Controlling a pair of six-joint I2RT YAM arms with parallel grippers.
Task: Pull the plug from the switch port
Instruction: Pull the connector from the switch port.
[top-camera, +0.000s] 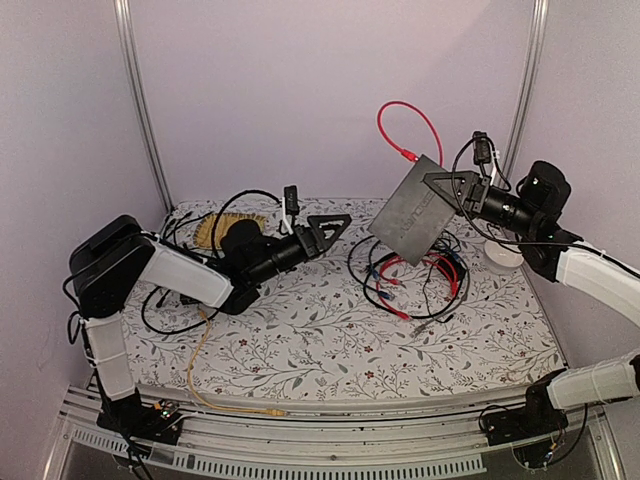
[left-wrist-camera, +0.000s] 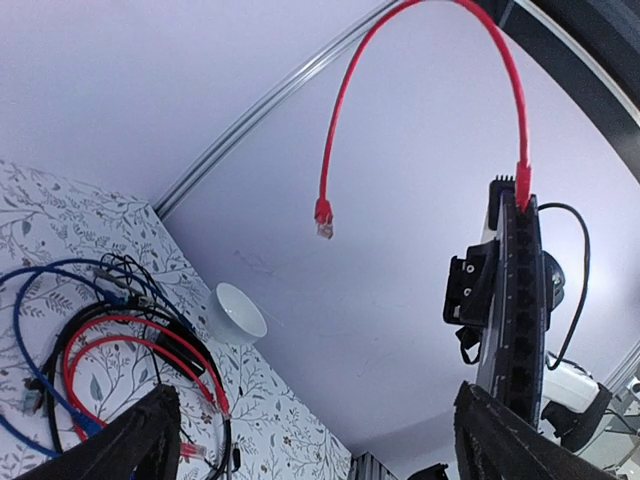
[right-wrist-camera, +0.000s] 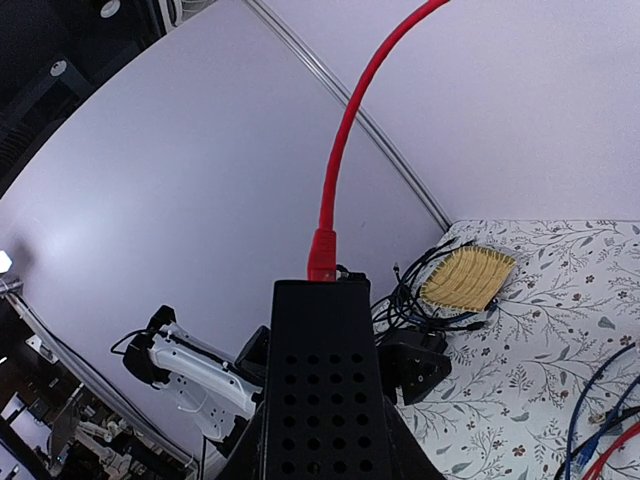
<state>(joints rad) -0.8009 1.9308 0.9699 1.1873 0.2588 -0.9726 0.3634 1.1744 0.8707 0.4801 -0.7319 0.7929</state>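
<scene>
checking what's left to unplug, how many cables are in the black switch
1: the red cable, plugged into the upper end of the switch held by the right claw; some ports may be hidden.

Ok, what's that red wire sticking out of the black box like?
The red wire is thin, smooth and rubbery-looking. One end is plugged into the top edge of the flat black box, which the right gripper holds up in the air. It arches up and over, and its other plug dangles free, touching nothing.
</scene>
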